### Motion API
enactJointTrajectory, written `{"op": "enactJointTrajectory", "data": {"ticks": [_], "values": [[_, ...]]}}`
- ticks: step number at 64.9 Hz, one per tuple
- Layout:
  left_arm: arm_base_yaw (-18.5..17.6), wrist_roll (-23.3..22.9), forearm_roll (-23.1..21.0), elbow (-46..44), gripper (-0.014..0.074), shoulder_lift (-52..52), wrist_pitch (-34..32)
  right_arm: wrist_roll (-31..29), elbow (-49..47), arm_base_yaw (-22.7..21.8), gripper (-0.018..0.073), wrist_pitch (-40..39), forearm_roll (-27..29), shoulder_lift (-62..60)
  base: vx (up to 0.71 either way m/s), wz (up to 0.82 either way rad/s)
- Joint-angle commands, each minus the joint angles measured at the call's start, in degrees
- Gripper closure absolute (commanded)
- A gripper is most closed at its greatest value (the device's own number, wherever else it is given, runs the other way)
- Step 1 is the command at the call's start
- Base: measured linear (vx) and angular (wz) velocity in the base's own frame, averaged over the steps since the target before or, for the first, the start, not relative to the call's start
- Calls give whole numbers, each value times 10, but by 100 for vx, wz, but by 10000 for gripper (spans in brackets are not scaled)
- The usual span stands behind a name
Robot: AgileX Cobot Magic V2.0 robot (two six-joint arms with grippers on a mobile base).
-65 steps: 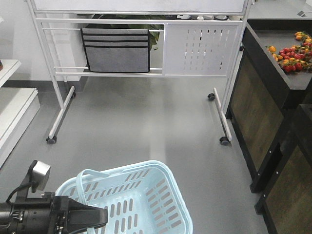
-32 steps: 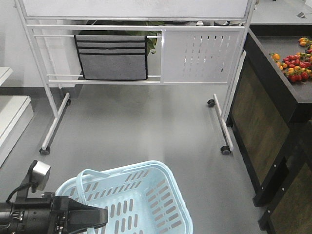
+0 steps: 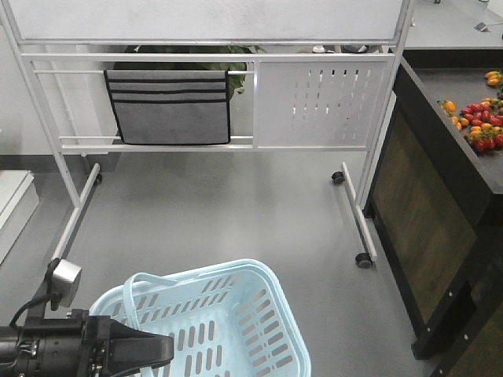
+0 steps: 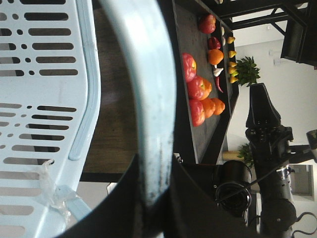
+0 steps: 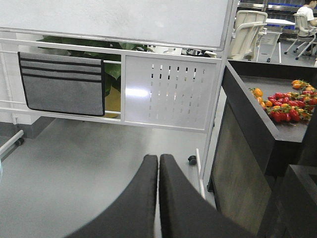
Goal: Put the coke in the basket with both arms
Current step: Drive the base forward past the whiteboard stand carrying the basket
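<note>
The left end effector (image 4: 153, 196) pinches the loop handle (image 4: 148, 99) of the light blue slotted plastic basket (image 3: 236, 314), at 6 o'clock in the front view. The right end effector (image 5: 158, 159) is pressed together, empty. The slim red Coca-Cola can is out of view, so its bearing and axis cannot be told.

**Black arms, one grey cap**

My left arm (image 3: 75, 349) was matte black, with a silver-grey cylinder (image 3: 67, 281) on top and a black cable (image 3: 23, 311) behind it. I saw the right gripper (image 5: 158, 157) had two smooth, curved black fingers (image 5: 183, 203).
</note>
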Motion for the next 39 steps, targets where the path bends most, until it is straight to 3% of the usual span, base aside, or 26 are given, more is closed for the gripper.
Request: {"op": "enactJointTrajectory", "data": {"ticks": [1,39], "values": [[-2,7,-59,-8,603,-15,50,-3,4,0,561,-42,-1,-7,20,0],[-2,7,-59,-8,603,-15,50,-3,4,0,561,-41,-1,-7,20,3]]}}
